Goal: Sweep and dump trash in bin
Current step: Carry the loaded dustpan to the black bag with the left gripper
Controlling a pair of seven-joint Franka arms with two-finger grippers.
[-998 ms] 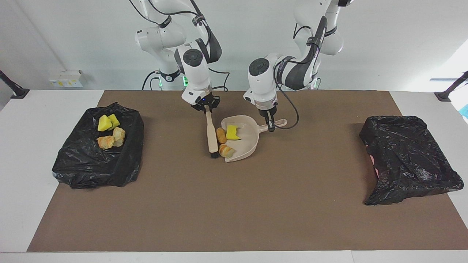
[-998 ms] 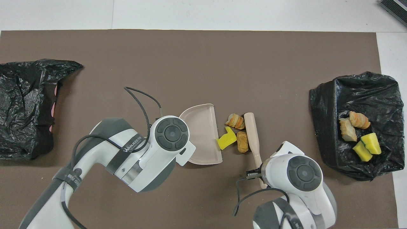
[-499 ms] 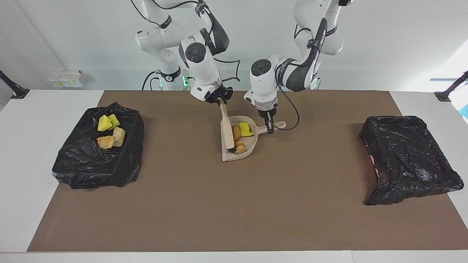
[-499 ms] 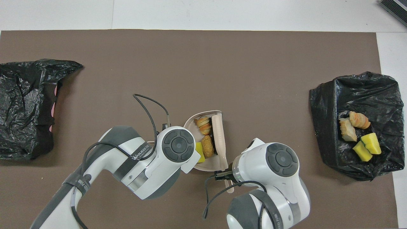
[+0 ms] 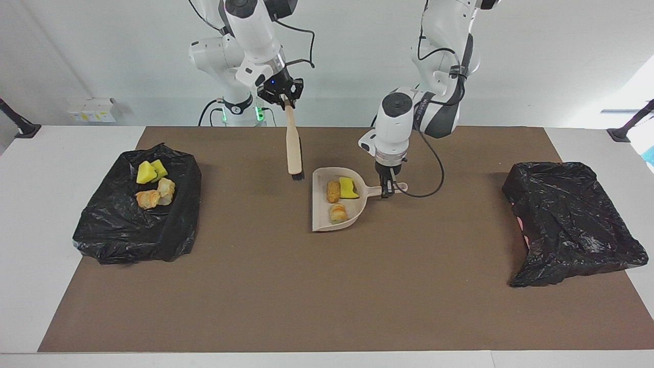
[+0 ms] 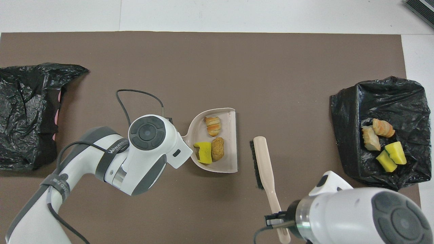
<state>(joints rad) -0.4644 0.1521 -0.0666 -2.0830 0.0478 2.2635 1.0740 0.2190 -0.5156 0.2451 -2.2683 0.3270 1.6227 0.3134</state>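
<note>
The beige dustpan (image 5: 321, 207) (image 6: 231, 140) lies on the brown mat mid-table, and my left gripper (image 5: 388, 191) is shut on its handle. In the overhead view the left wrist hides that grip. Three pieces of trash lie in the pan: a yellow-green sponge chunk (image 5: 349, 187) (image 6: 202, 152) and two bread toys (image 5: 333, 190) (image 5: 337, 212) (image 6: 213, 125). My right gripper (image 5: 286, 100) (image 6: 276, 219) is shut on the brush (image 5: 293, 148) (image 6: 263, 162). It holds the brush, bristles down, above the mat beside the pan's open edge. The black-bagged bin (image 5: 153, 235) (image 6: 346, 112) at the right arm's end holds several trash pieces (image 5: 153, 186).
A second black-bagged bin (image 5: 572, 220) (image 6: 27, 112) sits at the left arm's end of the table. The left arm's cable (image 6: 135, 92) loops over the mat near the pan. White tabletop borders the brown mat (image 5: 327, 296).
The right arm has lifted the brush out of the dustpan and up, toward its own end. The three pieces now lie in the pan, which the left gripper shifted slightly away from my side of the table.
</note>
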